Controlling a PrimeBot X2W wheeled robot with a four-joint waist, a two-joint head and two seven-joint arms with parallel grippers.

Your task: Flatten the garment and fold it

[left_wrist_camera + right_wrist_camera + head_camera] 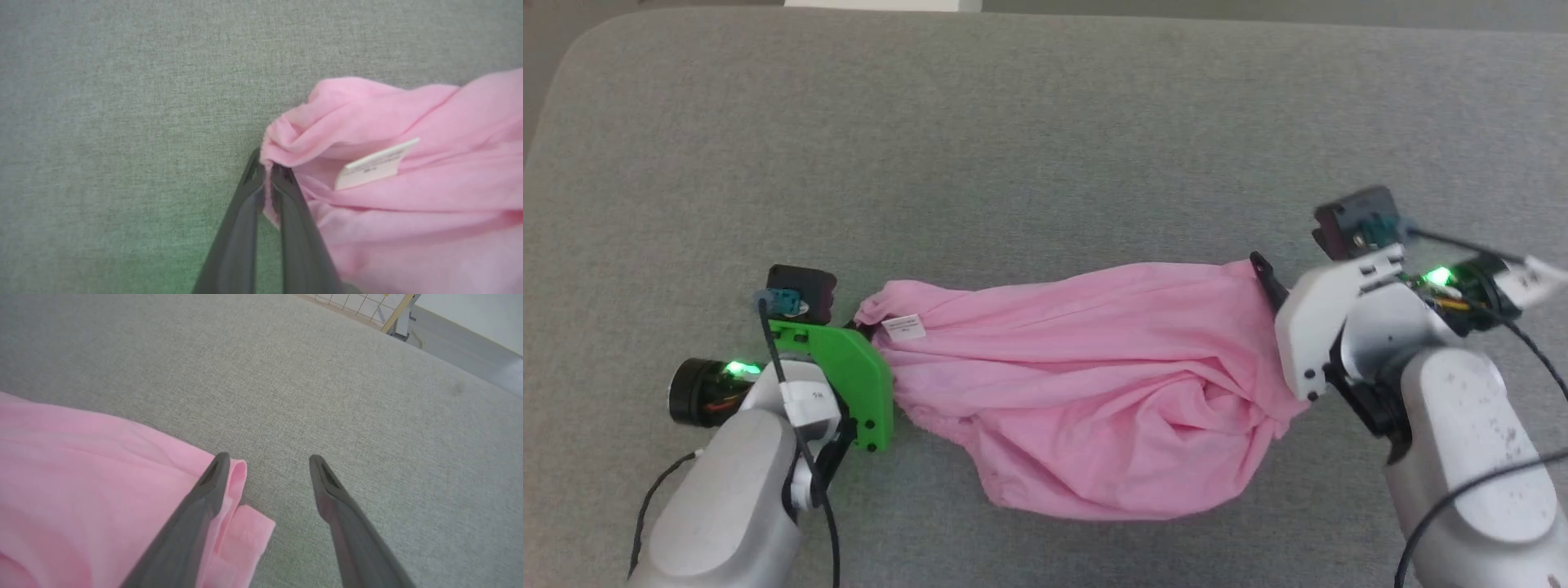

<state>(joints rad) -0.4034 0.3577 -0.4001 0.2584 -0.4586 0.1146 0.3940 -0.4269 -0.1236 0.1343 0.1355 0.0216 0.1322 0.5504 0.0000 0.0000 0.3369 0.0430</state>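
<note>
One wrinkled pink garment (1086,392) lies nine-to-three o'clock; left gripper (269,167) clamps its end, right gripper (269,459) gapes, seemingly alongside.

left end effector (269,166) clamped, right fingers (196,506) apart

Pink garment (1094,384), white label (904,328), grey woven surface (1013,147).

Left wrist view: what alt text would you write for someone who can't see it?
The two dark fingers of the left gripper are closed on a bunched edge of a wrinkled pink garment, above a gray woven surface. A small white label sticks out of the fabric just beside the pinch.
</note>
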